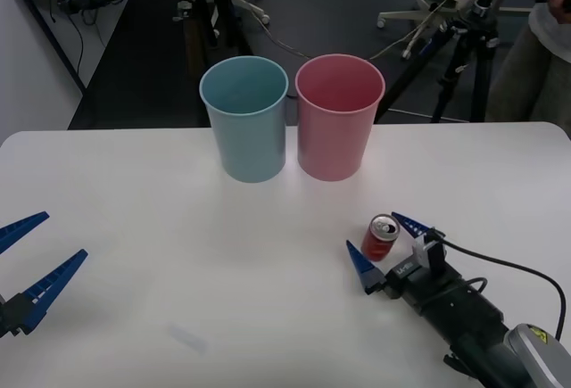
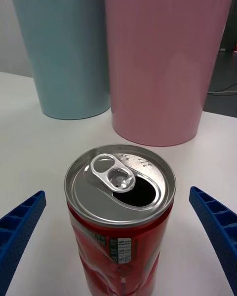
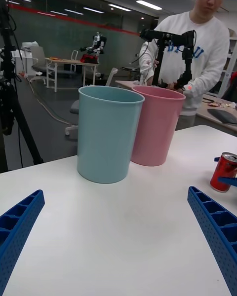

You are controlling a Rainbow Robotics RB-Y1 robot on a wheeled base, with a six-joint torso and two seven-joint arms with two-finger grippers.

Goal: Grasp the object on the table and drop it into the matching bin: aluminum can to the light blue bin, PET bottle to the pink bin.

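Your right gripper [image 1: 385, 250] is spread wide with the aluminum can [image 1: 381, 237] standing upright between its blue fingers [image 2: 217, 227], a gap on each side and neither pad touching yet. The tab is pulled and the mouth is open, so judge it empty or nearly so: light, thin-walled, easy to dent, and smooth enough to slip. Take it on the red body below the silver rim, squarely across the middle, and close gently. Beyond the can stands the pink bin [image 1: 339, 117], the nearer of the two, and beside that, rims almost touching, the light blue bin [image 1: 244, 119], where the can belongs. Well away from the can, across the table [image 1: 161, 254], your left gripper [image 1: 31, 259] waits, also spread open.
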